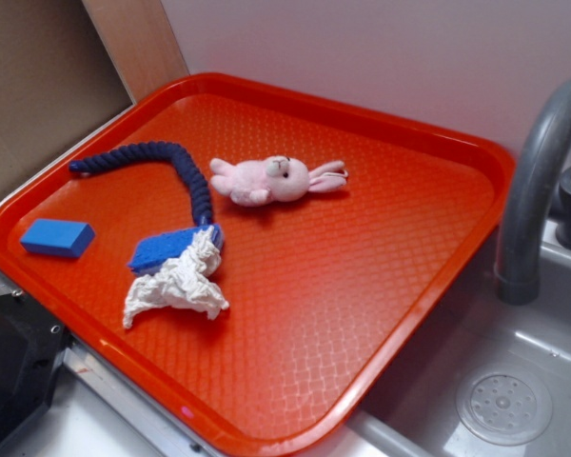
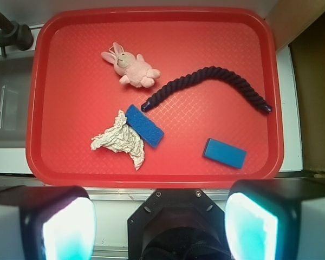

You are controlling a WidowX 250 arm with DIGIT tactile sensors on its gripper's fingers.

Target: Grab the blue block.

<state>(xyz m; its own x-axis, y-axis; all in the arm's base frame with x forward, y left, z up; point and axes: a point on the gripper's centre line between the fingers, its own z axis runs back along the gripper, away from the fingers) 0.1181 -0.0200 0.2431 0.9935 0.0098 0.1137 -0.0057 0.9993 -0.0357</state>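
Observation:
The blue block [image 1: 57, 237] is a small smooth bright-blue brick. It lies flat near the left front corner of the red tray [image 1: 428, 143]. In the wrist view the blue block [image 2: 224, 153] sits near the tray's lower right. My gripper [image 2: 160, 222] is open and empty, high above the tray's near edge, with a wide gap between the fingers [image 2: 67, 227]. The gripper does not show in the exterior view.
On the tray lie a pink bunny [image 1: 271, 179], a navy braided rope [image 1: 162, 162] and a blue spongy pad [image 1: 167, 248] joined to crumpled white cloth [image 1: 176, 286]. A grey tap [image 1: 533, 190] and sink [image 1: 504, 405] stand to the right. A black robot base [image 1: 9, 362] is at front left.

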